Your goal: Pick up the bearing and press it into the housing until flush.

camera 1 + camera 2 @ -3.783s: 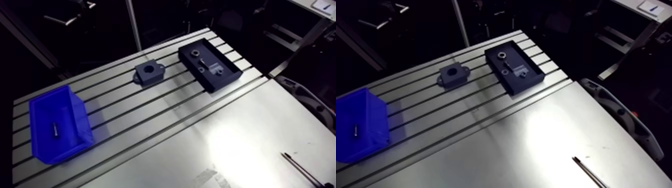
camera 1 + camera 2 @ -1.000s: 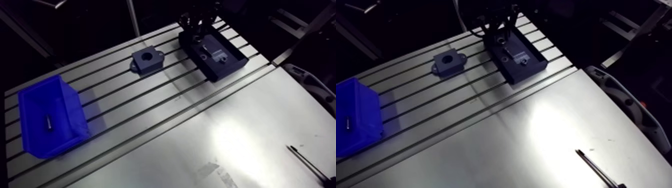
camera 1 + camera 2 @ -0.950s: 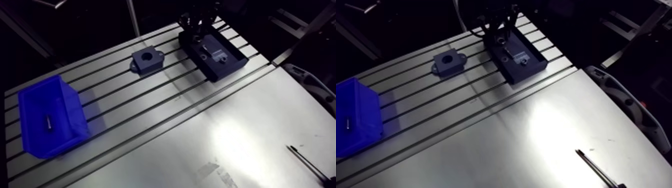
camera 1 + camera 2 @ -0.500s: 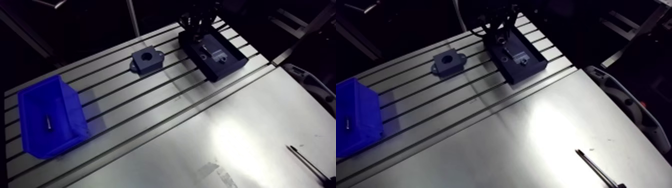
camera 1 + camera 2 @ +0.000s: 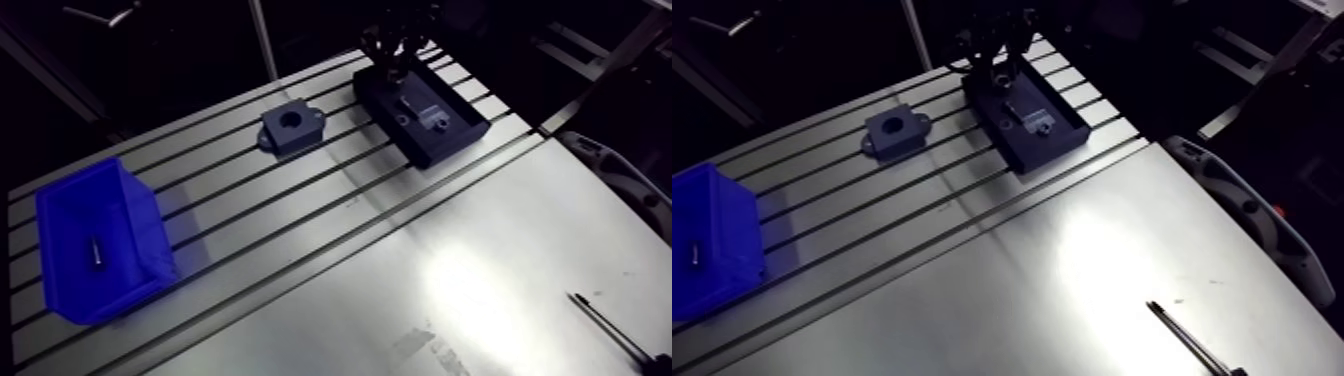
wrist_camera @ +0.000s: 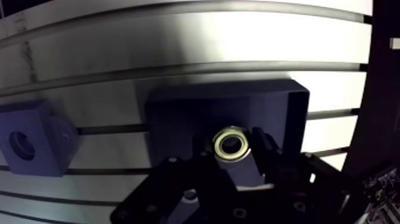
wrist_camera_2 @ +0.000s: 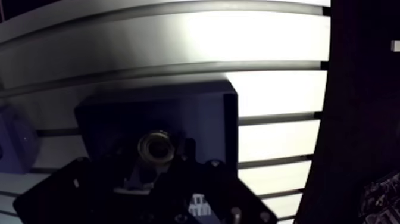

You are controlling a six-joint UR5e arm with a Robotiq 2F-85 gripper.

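Jaws pinch the bearing [image 6: 233, 144] from both sides, over the black tray [image 6: 280, 104]. Housing [image 5: 295, 135] sits apart from the tray, bore empty. Carry and pressing remain.

- The silver slotted aluminium table [image 5: 450, 270]: bare metal, smooth, with a bright sheen under the light.
- The small ring-shaped bearing [image 6: 231, 143]: polished metal, glossy.
- The dark rectangular tray [image 5: 460, 138]: matt, plastic-looking.
- The dark block-shaped housing [image 5: 300, 136]: matt, smooth faces.
- The blue open bin [image 5: 150, 245]: smooth plastic, slightly glossy.
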